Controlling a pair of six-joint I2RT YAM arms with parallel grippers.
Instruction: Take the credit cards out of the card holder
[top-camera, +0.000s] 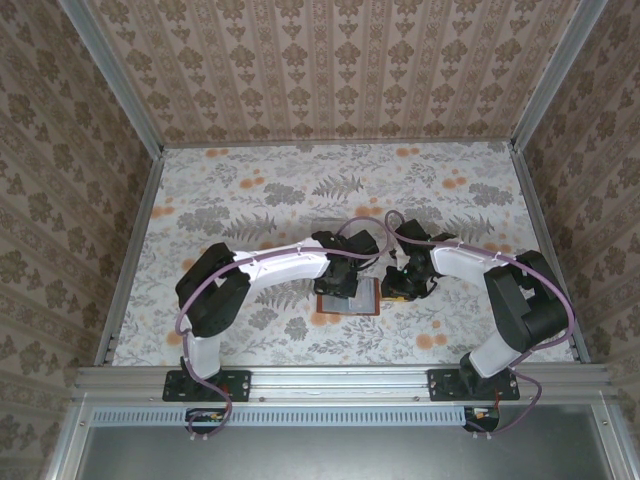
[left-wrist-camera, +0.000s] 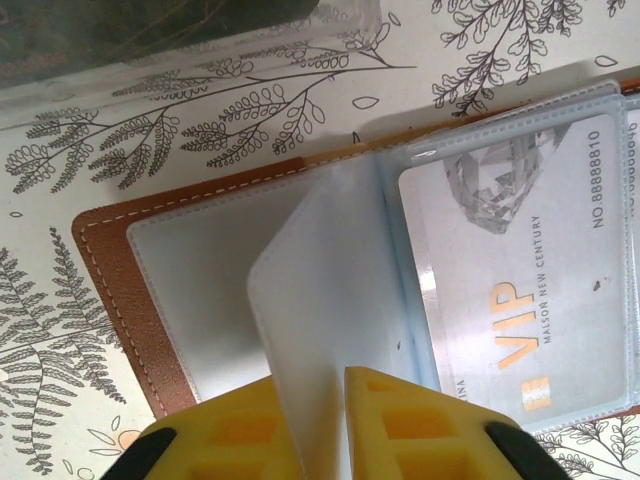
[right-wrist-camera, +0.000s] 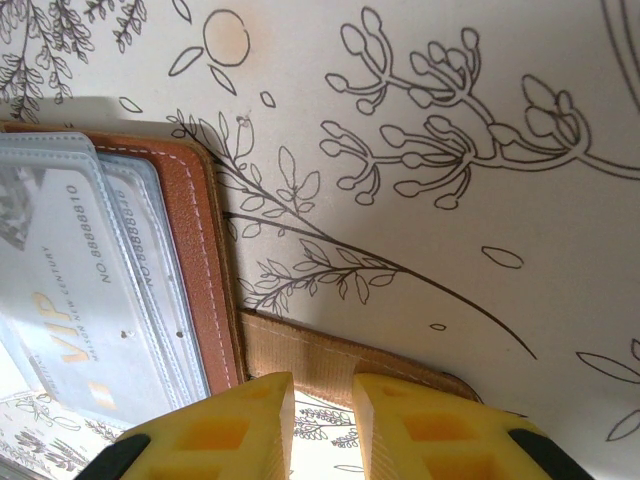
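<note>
The reddish-brown card holder (top-camera: 363, 298) lies open on the floral cloth between both arms. My left gripper (top-camera: 343, 278) (left-wrist-camera: 325, 400) is part open around one of its clear sleeve pages (left-wrist-camera: 320, 270), with that page upright between its jaws. Right of the page a grey-silver VIP credit card (left-wrist-camera: 520, 300) sits inside a clear sleeve. That card (right-wrist-camera: 70, 290) and a second one tucked behind it are also in the right wrist view, beside the leather edge (right-wrist-camera: 200, 250). My right gripper (top-camera: 404, 283) (right-wrist-camera: 322, 385) has its jaws a narrow gap apart, fingertips over the brown strap tab (right-wrist-camera: 340, 352), pinching nothing.
A clear plastic tray (left-wrist-camera: 180, 40) lies just beyond the wallet's far edge. Patterned walls and metal rails (top-camera: 135, 230) enclose the table on three sides. The far half of the cloth (top-camera: 330, 175) is open room.
</note>
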